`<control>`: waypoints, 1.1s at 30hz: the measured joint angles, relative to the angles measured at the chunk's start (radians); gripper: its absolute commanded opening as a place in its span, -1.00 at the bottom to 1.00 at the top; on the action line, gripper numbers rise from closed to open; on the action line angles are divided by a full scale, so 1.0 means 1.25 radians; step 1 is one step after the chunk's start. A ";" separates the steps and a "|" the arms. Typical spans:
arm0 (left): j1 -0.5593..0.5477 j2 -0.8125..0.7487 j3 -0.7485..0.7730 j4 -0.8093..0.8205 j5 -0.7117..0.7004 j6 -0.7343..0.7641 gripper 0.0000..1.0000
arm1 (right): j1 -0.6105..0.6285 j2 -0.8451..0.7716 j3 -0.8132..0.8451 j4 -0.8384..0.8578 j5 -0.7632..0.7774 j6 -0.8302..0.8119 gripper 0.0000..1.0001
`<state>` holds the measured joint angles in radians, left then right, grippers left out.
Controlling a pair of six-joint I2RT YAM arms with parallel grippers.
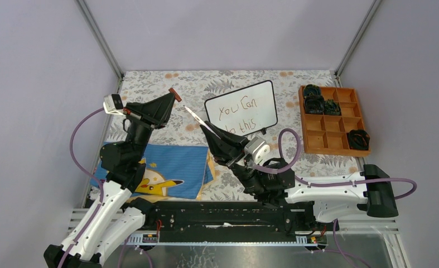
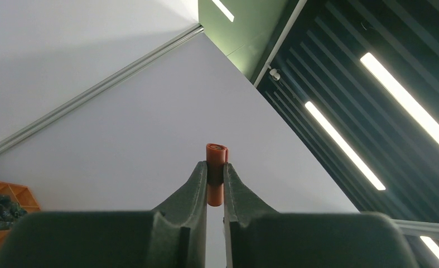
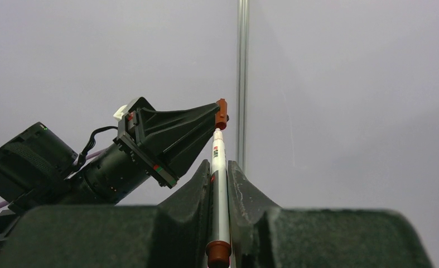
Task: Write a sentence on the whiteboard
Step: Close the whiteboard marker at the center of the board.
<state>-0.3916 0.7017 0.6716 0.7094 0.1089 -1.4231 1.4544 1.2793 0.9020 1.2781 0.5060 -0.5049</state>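
Recapping is, in my judgement, the step in hand, since the writing looks complete. On the left, my left gripper (image 1: 171, 97) hangs high over the table with its jaws pressed tight on a small reddish-brown cap (image 1: 174, 94). In the left wrist view this cap is a short, smooth plastic tube that stands out a little past the dark fingertips. Under that arm, a blue cloth (image 1: 172, 167) with a yellow cartoon figure lies flat on the flowered table cover (image 1: 295, 162).

Near the middle, my right gripper (image 1: 206, 125) is closed around the marker (image 1: 193, 114), a slim white barrel with a reddish-brown end plug. Its tip points up and to the left, towards the cap. The two are near but apart.

The next move needs the tip and the cap's mouth on one straight line and then a gentle push. Both parts are hard and slippery, so I think a small angle error would make them slide past each other.

Just behind the right gripper stands the whiteboard (image 1: 266, 111), glossy white with a thin black frame and rounded corners. The sentence (image 1: 242, 115), "You Can do this", is on it in two reddish-brown lines. The arm partly hides the beginning of the lower line.

Far right, well apart, sits an orange tray (image 1: 300, 120) with square compartments, some of which hold dark items (image 1: 317, 100).
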 measured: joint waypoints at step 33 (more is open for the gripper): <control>0.000 -0.010 -0.003 0.000 0.015 0.000 -1.00 | -0.001 0.026 0.021 -0.013 0.001 0.011 -1.00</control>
<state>-0.3916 0.6888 0.6678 0.7097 0.1280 -1.4231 1.4536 1.3113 0.9287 1.2617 0.5072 -0.4911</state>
